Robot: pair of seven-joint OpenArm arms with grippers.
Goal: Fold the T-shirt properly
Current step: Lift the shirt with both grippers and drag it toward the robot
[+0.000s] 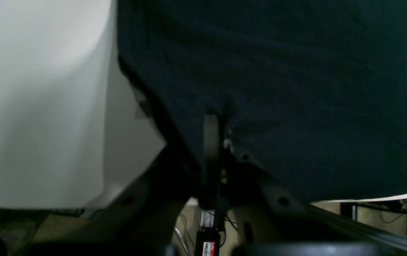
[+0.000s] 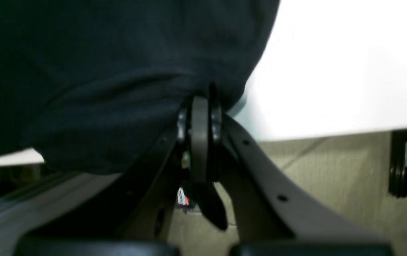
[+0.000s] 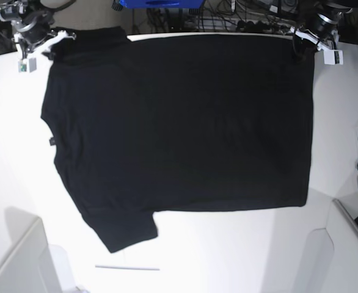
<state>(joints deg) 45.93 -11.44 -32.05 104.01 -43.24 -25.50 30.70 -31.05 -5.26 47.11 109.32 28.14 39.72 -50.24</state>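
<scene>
The T-shirt (image 3: 185, 122) is pinched at the table's (image 3: 228, 244) far corners by left claw (image 3: 302, 47) and right claw (image 3: 44, 49); the first fold, judged pending, requires carrying that edge nearward.

Bright even overhead light, glaring white table (image 3: 228, 244), blurry dim wrist views

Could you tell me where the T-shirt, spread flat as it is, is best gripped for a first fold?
I would keep to the T-shirt's two far corners, coming from the table's far edge. Both the left gripper and right gripper are shut on cloth there; the straight edge between them should lift evenly.
</scene>
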